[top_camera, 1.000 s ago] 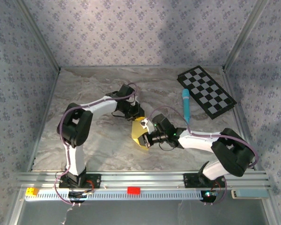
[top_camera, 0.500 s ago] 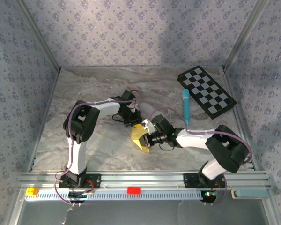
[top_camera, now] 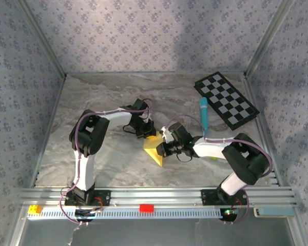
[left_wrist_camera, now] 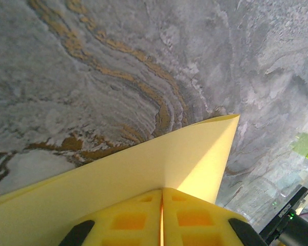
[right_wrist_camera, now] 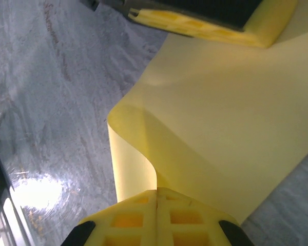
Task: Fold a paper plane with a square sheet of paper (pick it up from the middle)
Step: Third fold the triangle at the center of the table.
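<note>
The square sheet of paper (top_camera: 155,150) is yellow and hangs as a pointed wedge over the middle of the marbled table. My left gripper (top_camera: 150,135) is shut on its far edge, and in the left wrist view the paper (left_wrist_camera: 143,169) runs out from between the closed yellow pads (left_wrist_camera: 162,190). From the right, my right gripper (top_camera: 164,147) is shut on the paper too. In the right wrist view the sheet (right_wrist_camera: 220,123) curls into a loop just ahead of my closed right gripper (right_wrist_camera: 157,192), with the left gripper's fingers (right_wrist_camera: 210,23) pinching the top edge.
A black-and-white checkered board (top_camera: 226,100) lies at the back right, and a light-blue marker (top_camera: 204,116) lies just behind the right arm. Patterned walls close in the table on three sides. A red block (top_camera: 146,208) sits on the front rail.
The right gripper has shifted a little down and to the right. The paper has gone from a rounded curl to a sharper wedge pointing at the near edge. The left arm tucked in.
</note>
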